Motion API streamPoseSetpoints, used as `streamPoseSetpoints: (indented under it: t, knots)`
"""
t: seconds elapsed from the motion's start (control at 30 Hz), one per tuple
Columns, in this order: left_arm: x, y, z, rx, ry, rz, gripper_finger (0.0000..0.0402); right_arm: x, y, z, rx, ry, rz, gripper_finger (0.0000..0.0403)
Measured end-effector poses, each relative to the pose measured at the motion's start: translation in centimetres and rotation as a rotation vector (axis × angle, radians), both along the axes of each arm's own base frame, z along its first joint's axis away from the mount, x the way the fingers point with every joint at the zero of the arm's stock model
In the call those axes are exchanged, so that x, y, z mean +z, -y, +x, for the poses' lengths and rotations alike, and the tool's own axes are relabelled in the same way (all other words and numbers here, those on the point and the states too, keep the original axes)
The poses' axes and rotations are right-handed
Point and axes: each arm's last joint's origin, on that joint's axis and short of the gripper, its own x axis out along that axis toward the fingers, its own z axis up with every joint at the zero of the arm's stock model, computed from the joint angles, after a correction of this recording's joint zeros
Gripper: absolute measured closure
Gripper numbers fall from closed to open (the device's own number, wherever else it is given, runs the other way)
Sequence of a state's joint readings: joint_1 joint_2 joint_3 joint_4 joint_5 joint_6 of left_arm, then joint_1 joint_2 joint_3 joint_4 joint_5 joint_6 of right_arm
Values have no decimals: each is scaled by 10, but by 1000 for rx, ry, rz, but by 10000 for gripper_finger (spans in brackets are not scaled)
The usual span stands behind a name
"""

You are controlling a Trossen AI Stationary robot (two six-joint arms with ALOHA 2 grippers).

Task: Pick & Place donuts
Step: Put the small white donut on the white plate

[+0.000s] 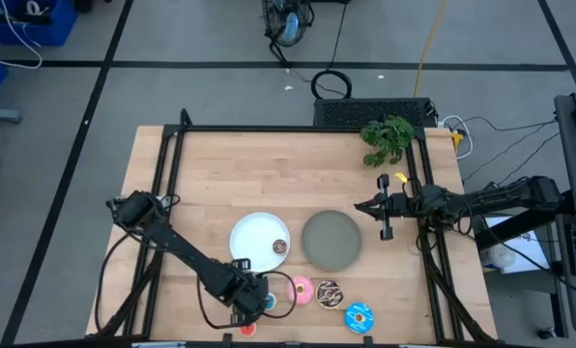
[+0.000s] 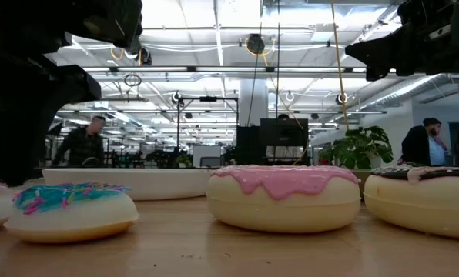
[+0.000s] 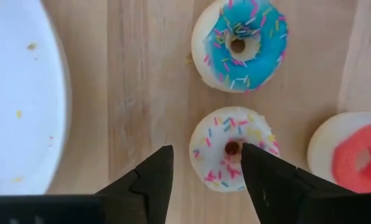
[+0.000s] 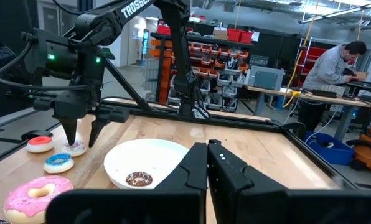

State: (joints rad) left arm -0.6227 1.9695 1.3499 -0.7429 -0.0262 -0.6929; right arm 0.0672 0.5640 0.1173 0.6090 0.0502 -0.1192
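Beside white plate (image 3: 23,93) | left gripper (image 3: 204,171) straddles white donut (image 3: 226,140); high view hides it

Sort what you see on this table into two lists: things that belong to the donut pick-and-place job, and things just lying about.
Job: white donut between the fingers of the open left claw; small blue donut; red donut; brown donut on the white plate; pink donut; chocolate donut; blue-iced donut.

Lying about: grey plate; plant; right claw, waiting near the table's right edge.
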Motion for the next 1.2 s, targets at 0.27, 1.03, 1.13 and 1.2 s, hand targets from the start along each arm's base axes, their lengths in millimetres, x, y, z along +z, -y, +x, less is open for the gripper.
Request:
streamPoseSetpoints:
  t: [0.27,1.03,1.13,1.2]
  knots:
    - [-1,0,0,-3,-3,3,215,0,0,0,0,4,-1,403]
    - [-9,2,1,-33,-20,-2,236,1,0,0,-2,7,-23,403]
    - [-9,1,2,-33,-22,-4,271,1,0,0,-2,7,-23,403]
    - [-9,1,2,-36,-22,-3,299,1,0,0,-2,7,-23,403]
